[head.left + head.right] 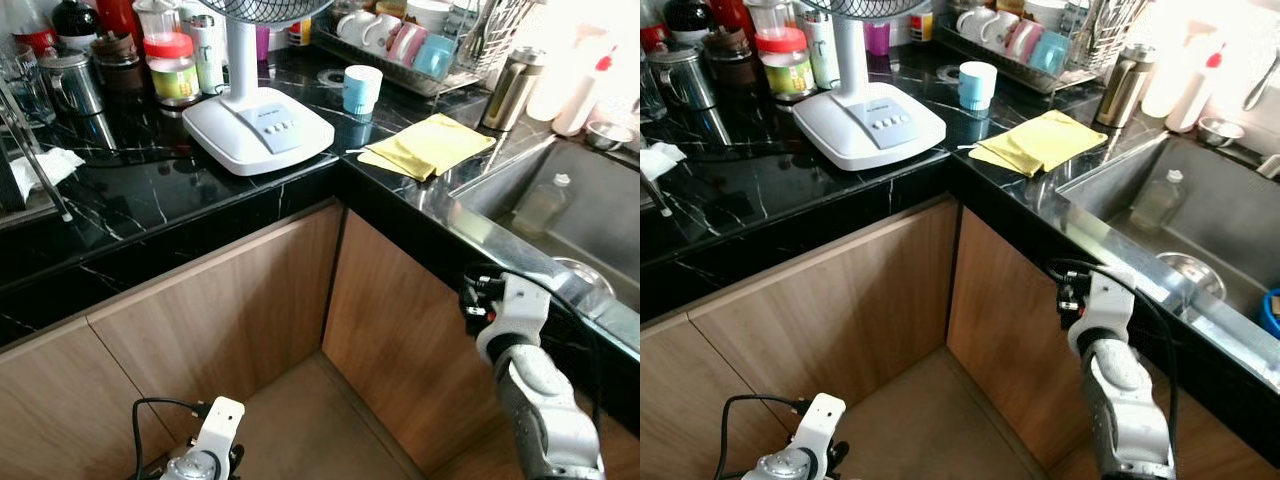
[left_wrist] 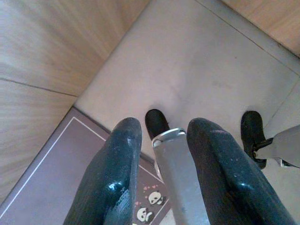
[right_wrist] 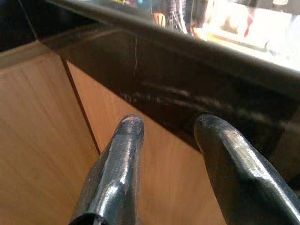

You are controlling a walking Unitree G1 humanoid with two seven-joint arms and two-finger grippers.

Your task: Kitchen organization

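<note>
The fan is cut off at the top, so just its white base, stem and the lower grille show. The jars and tins at eleven o'clock run out of frame and their contents cannot be read. The dish rack at one o'clock holds mugs lying on their sides and upright utensils, partly washed out by glare. In the sink at three o'clock lie a clear bottle and a steel bowl, the bowl half hidden by the rim.

On the black marble counter a yellow cloth lies folded flat just beside the sink's edge, its long axis running mostly from left to right. A pale blue cup stands upright near it, toward eleven o'clock from the cloth.

The right gripper is raised before the wooden cabinet door under the counter edge, fingers spread and holding nothing. The left gripper hangs low over the floor, fingers apart and empty, above a panda-print mat.
</note>
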